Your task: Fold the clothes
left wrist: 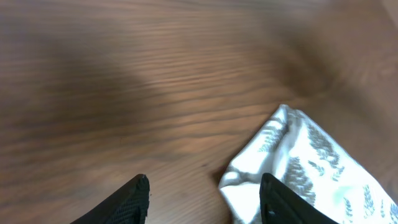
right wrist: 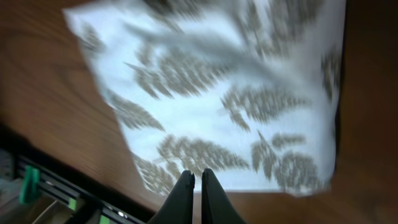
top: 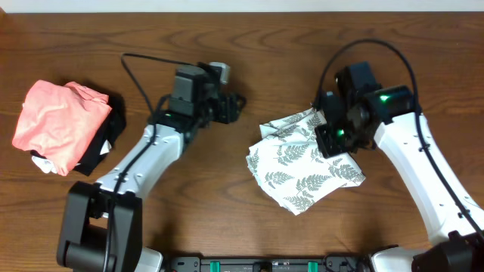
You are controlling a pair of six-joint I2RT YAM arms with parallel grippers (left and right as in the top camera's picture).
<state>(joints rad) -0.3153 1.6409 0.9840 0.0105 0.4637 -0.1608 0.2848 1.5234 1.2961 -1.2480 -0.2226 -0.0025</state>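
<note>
Wooden table (top: 302, 30), fern-print clothes (top: 299, 170) bundled under the closed right claw (right wrist: 193, 178).

Overhead view: even, warm, moderately bright; sharp except for the motion-blurred arms; soft, short shadows on the bench (top: 249, 30); small green indicator light (top: 386, 97) glowing at right.
Left wrist view: soft focus across the wood grain; dim band upper left, paler sheen at centre; left end effector (left wrist: 205, 196) dark and slightly blurred.
Right wrist view: heavy blur over the fern-print clothes (right wrist: 236, 93), less near the right end effector (right wrist: 196, 186); murky lower-left corner.
</note>
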